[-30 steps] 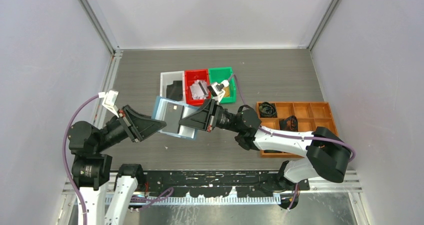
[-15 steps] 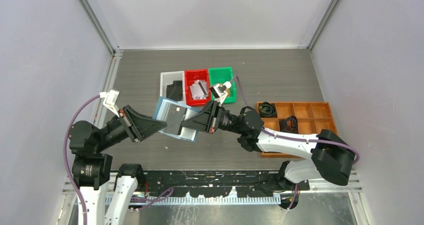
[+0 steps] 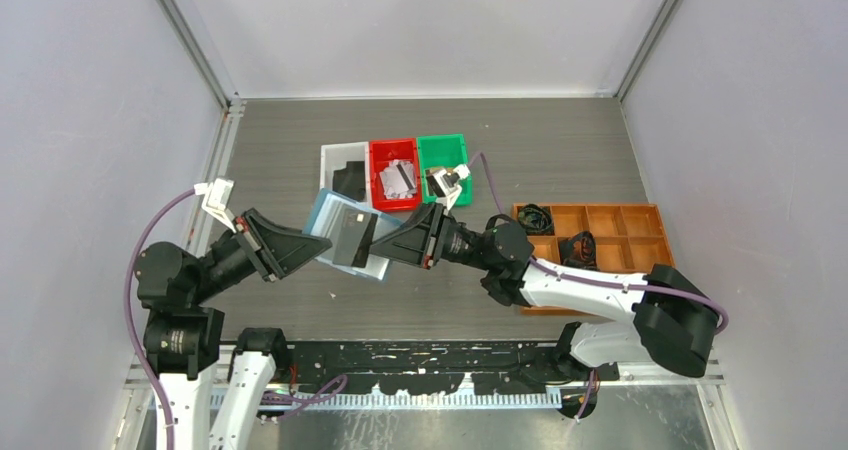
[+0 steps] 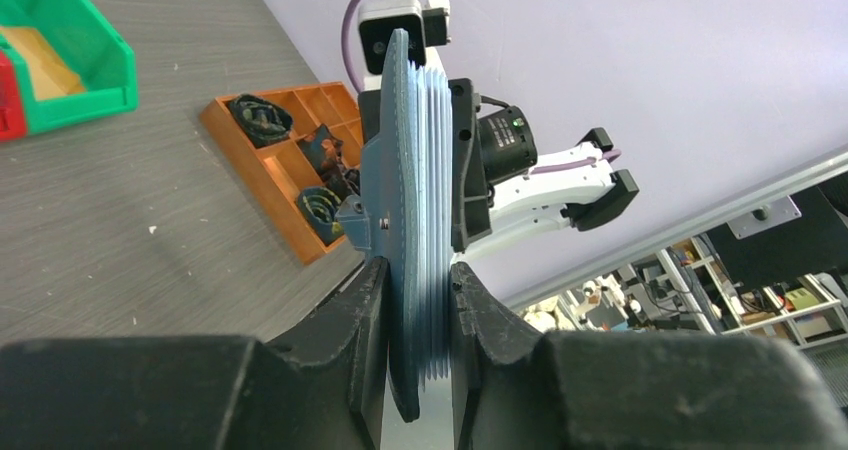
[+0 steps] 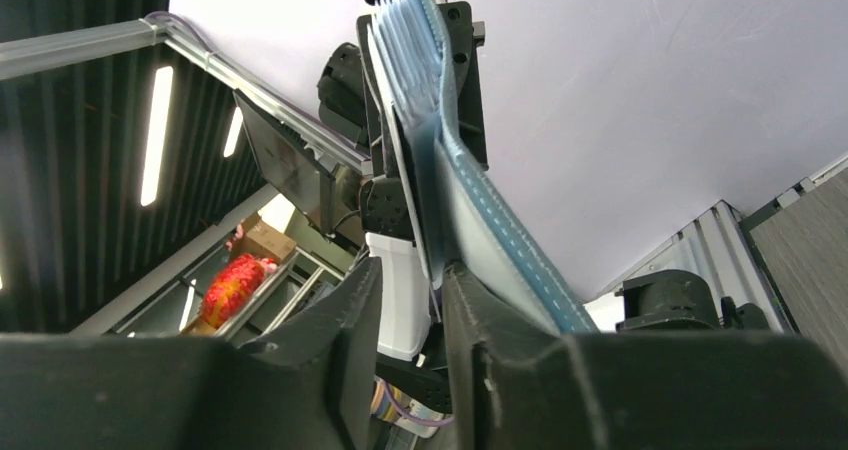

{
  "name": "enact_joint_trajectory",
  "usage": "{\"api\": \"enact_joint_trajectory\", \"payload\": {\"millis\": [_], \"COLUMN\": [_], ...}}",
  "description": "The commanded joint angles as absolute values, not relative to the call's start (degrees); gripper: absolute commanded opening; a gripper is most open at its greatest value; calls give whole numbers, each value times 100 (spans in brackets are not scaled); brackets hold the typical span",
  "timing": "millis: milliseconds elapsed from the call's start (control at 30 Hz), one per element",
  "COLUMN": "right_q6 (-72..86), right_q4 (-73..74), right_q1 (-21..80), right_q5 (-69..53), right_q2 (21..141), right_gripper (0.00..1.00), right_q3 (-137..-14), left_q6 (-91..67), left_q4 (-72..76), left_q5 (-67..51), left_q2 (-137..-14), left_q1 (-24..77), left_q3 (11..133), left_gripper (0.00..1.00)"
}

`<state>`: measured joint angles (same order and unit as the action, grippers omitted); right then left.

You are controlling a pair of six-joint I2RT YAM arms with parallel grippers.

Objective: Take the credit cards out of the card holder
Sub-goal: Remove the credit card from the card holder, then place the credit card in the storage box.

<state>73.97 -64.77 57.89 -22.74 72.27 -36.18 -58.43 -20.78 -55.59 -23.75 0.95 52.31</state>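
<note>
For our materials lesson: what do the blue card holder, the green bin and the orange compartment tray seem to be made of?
Card holder: soft leather or imitation, matte; stitched edges, curving flap.
Green bin: moulded plastic, smooth, glossy, even colour.
Orange tray: probably wood, flat panels, thin dividers; grain too small to confirm.

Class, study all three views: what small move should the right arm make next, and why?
Probably close the right gripper on the black credit card and draw it out. Its jaws stand apart around the card's edge, the card sits partly in the blue card holder, and the left gripper clamps that holder aloft.
</note>
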Motion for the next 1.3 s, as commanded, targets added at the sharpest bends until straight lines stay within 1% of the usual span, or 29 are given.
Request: {"api": "enact_joint_trajectory", "payload": {"millis": [0, 33, 167, 267, 400, 533, 667, 733, 833, 933, 1000, 1067, 1133, 1200, 1267], "right_q6": [7342, 7343, 7429, 7570, 7680, 7618, 7401, 7187, 6980, 7112, 6923, 6472, 6083, 5622, 4740], "right_q4": [-6715, -6745, -7000, -7302, -7715, -7733, -7339, -6757, -5498, -4407, -3395, -2327, -1619, -918, 373], "right_q1": [5818, 5811, 5815, 5815, 5822, 5825, 5803, 5739, 5496, 4768, 4143, 3626, 3374, 3273, 3256], "right_q5": [-2232, -2175, -2091, -2116, -2084, -2011, -1870, -1887, -1812, -1976, -2249, -2439, -2574, -2734, -2882], "right_q2": [7337, 7381, 7621, 7789, 7877, 7738, 7299, 6908, 6353, 5908, 5813, 5976, 6386, 7023, 7891], "right_gripper": [38, 38, 29, 26, 15, 5, 1, 1, 1, 1, 1, 1, 1, 1, 1], "right_q3": [-4040, -4093, -4284, -4339, -4169, -3894, -3527, -3461, -3454, -3624, -4037, -4607, -5155, -5793, -6861], "left_q6": [-5806, -5798, -5784, -5792, -5758, -5660, -5388, -5122, -4626, -4006, -3509, -3052, -2713, -2588, -2621], "left_q4": [-1667, -1670, -1679, -1693, -1685, -1640, -1767, -1853, -2059, -2434, -2885, -3213, -3496, -3698, -3701], "left_q5": [-5346, -5346, -5350, -5352, -5254, -4934, -4618, -4377, -4215, -4177, -4027, -4205, -4562, -4885, -5027], "left_q2": [-2338, -2337, -2304, -2304, -2288, -2276, -2397, -2429, -2533, -2555, -2507, -2432, -2351, -2233, -2085], "left_q1": [62, 62, 62, 62, 62, 62, 62, 62, 62, 62, 62, 61, 60, 57, 61], "left_q3": [5441, 5428, 5438, 5440, 5469, 5501, 5677, 5802, 6022, 6208, 6342, 6416, 6462, 6451, 6359], "left_gripper": [6, 6, 5, 4, 4, 3, 0, 0, 0, 0, 0, 0, 0, 0, 0]}}
